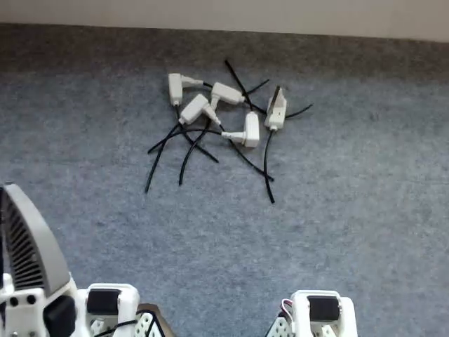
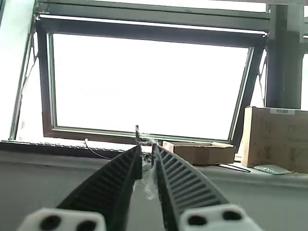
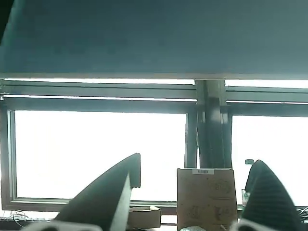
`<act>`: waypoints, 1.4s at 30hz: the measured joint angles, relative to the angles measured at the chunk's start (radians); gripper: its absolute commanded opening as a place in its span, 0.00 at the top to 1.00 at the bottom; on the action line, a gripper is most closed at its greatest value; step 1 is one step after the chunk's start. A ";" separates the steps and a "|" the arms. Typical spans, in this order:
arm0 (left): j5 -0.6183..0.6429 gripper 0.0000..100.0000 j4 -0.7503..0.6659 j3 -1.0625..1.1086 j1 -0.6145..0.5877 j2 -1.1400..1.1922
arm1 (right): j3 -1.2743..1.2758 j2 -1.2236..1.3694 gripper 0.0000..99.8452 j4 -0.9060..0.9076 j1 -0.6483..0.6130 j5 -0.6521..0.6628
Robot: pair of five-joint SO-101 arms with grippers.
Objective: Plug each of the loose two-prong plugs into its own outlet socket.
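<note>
Plugs (image 1: 250,130) lie tangled far fwd on table (image 1: 351,210), neither side nearer; left gripper (image 2: 147,148) pinched empty, right gripper (image 3: 198,160) spread, both aimed at window (image 2: 144,82), not down.

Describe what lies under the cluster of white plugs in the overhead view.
The white plugs lie on the grey table cover, with black cords crossing one another around them. The patch directly beneath each plug body is covered.

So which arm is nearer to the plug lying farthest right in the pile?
Right, I think: the right arm's base sits nearly straight before that plug; the left arm's base stands farther aside.
</note>
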 measured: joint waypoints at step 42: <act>-0.121 0.94 0.436 0.569 0.161 -0.166 | 1.171 -0.414 0.67 0.193 -0.040 -0.213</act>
